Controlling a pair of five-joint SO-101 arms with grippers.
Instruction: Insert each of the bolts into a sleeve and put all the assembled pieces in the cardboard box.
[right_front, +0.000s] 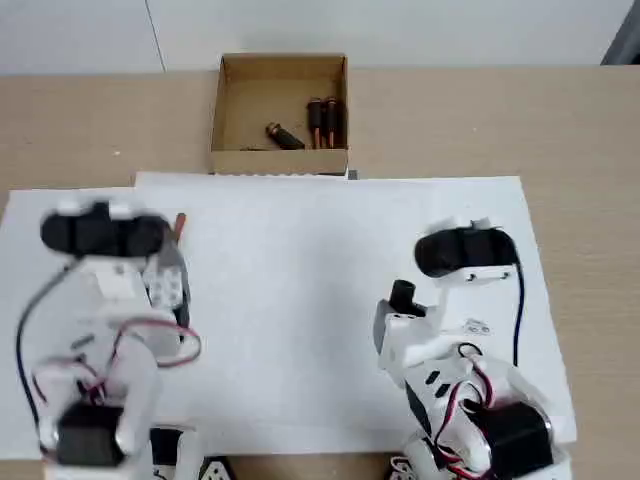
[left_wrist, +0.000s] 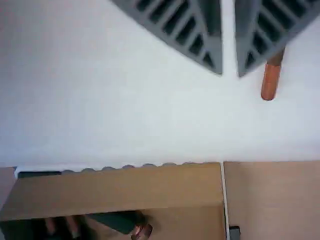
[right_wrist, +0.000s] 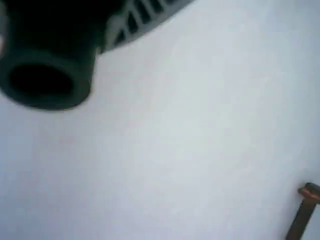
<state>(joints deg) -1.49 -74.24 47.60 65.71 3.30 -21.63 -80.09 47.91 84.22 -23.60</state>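
Loose copper bolt lies on the white paper over at 9 o'clock, poking out from under the left gripper. Its jaws are nearly pressed together, just a thin slit with nothing in it, and the bolt sits beside one finger. The black sleeve is around 4 o'clock, pinched in the right gripper, open end facing the wrist cam. The cardboard box is up at 12 o'clock with a few assembled pieces inside.
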